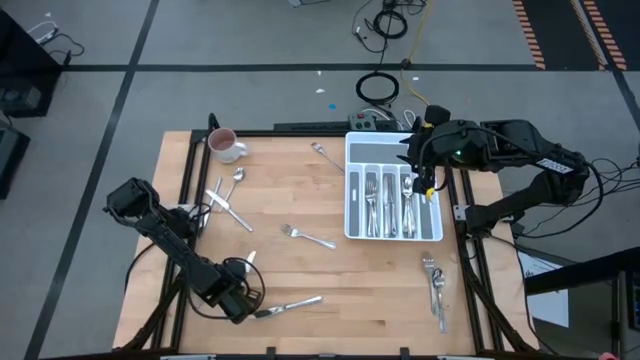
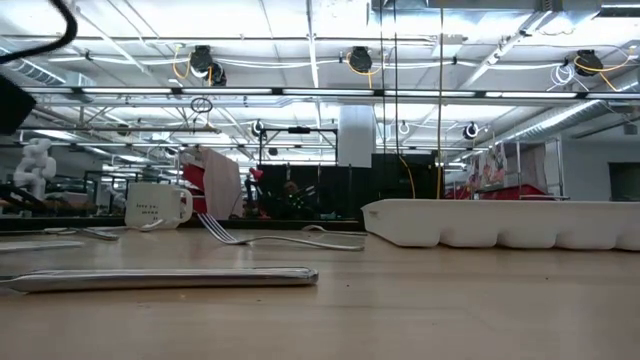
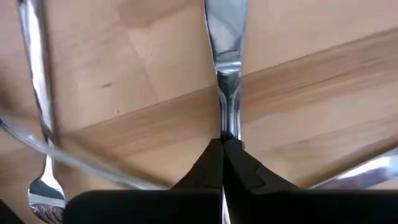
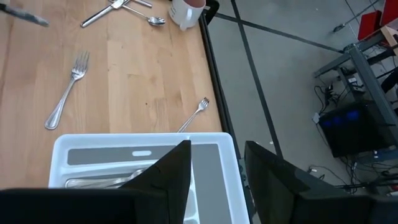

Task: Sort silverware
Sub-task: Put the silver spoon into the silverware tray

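Steel is what we see most of: a table knife (image 1: 290, 305) lies flat near the front edge of the wooden tabletop (image 1: 330, 290), and our left end effector (image 1: 248, 308) is clenched on its handle end, with the blade pointing away toward the back of the table. In the left wrist view the dark fingertips (image 3: 211, 168) meet around the knife's narrow neck. Small dark print marks the white mug (image 2: 158, 206) in the low view, but we cannot read it. Our right end effector (image 1: 428, 190) hangs over the right side of the white tray (image 1: 352, 190), fingers parted and grasping nothing. Forks, spoons and knives lie in the tray's slots. A fork (image 1: 305, 236) rests mid-tabletop, another fork (image 1: 325, 155) just left of the tray, a few pieces (image 1: 226, 196) cross below the mug, and more silverware (image 1: 435, 282) sits below the tray.
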Robot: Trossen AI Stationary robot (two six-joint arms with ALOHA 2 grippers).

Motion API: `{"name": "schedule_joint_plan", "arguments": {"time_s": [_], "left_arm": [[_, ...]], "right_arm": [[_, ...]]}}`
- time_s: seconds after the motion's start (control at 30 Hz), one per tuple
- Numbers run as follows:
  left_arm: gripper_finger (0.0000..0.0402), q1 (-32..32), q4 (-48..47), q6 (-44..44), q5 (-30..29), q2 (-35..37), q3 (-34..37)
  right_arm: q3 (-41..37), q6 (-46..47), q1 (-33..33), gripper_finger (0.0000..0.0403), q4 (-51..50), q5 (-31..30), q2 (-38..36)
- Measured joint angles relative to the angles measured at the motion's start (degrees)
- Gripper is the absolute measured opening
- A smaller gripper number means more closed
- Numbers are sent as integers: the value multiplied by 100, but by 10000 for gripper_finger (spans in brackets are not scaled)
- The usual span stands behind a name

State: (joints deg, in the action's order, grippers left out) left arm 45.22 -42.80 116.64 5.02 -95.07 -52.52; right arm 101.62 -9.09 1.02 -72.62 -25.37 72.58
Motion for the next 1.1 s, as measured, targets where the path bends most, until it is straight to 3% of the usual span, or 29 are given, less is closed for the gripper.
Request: {"name": "schedule_joint_plan", "arguments": {"time_s": [0.4,0.63,0.87,1.1], "left_arm": [[6,-247,-347,-115,-91,28,-274],[90,-246,-277,-493,621,33,-279],[176,-306,-38,-616,520,-15,-271],[198,-338,-85,-621,492,-497,-279]], "right_arm": [[0,-179,0,139,-69,34,0],[0,-172,0,139,-79,463,0],[0,-111,1,139,-79,473,0],[0,-32,0,139,-86,473,0]]}}
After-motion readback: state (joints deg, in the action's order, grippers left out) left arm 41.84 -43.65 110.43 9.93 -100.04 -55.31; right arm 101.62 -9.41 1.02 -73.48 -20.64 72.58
